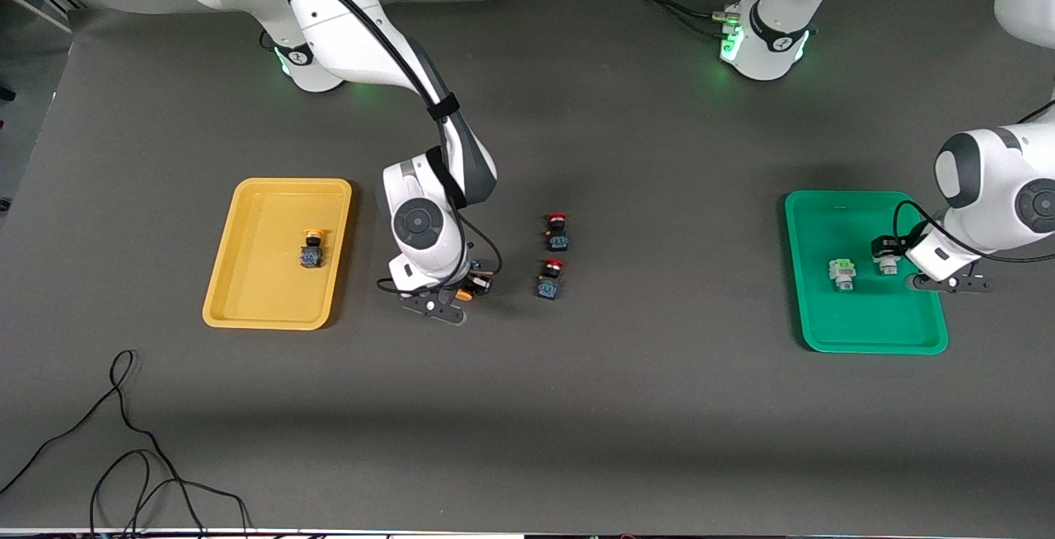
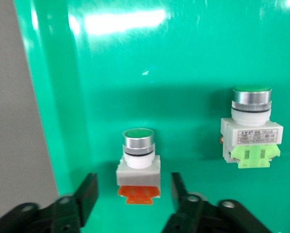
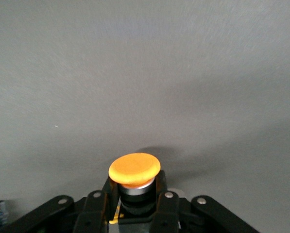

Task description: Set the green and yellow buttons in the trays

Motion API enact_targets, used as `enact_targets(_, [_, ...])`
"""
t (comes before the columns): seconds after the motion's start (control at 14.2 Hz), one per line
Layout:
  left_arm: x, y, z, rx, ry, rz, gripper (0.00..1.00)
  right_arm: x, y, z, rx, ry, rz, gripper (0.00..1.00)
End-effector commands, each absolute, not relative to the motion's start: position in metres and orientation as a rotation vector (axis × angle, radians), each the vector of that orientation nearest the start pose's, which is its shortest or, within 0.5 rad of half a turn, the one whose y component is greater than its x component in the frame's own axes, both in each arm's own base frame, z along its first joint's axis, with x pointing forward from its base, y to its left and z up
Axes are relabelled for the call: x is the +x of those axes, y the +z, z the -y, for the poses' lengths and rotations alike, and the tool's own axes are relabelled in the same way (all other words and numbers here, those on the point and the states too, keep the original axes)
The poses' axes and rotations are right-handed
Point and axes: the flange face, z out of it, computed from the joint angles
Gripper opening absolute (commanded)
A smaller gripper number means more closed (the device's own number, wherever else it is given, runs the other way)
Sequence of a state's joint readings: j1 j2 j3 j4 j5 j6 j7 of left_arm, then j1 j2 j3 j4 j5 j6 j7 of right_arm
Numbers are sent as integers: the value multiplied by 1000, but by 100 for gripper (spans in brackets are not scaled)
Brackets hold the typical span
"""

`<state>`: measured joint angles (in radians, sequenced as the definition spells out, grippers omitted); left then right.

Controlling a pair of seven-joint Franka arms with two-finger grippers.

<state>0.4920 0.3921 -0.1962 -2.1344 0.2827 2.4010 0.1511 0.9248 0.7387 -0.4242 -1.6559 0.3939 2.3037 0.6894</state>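
Two claws at work: the right claw (image 3: 135, 204), over bare table beside the yellow tray (image 1: 247, 275), pinches a small, rigid, likely light orange-capped button (image 3: 134, 170) by its dark body below the slippery cap, while the left claw (image 2: 132, 194) stands open around a green-capped button (image 2: 138, 162) in the green tray (image 2: 183, 58).

Yellow tray (image 1: 247, 275), green tray (image 1: 812, 275), dark grey surface (image 1: 626, 407); orange-capped button (image 3: 134, 171) in black right claw (image 3: 134, 204); two red-capped buttons (image 1: 557, 231).

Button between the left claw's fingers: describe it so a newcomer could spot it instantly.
Find the green tray at the left arm's end of the table. Two grey-bodied, green-capped buttons stand in it; the wanted button sits between the open fingers of the left claw, ungripped. Its base clip is orange, while the neighbour button has a light green one.
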Motion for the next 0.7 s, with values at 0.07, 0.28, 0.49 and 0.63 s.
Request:
enact_targets(0.07, [566,301,-180,-3005,305,-129,100,589,309,-313,-3060,159,-519,0])
enact_targets(0.28, [589,394,-170,-3012,354,-93,100,595,374,-240,-3062,283,-384,0])
enact_targets(0.49, [582,483,-155,-3060,342,-34,100,595,409,-159,-3076,324,-202,0])
enact_targets(0.63, [568,527,-130,-3087,305,-41,100,590,410,-106,-3057,352,-123,0])
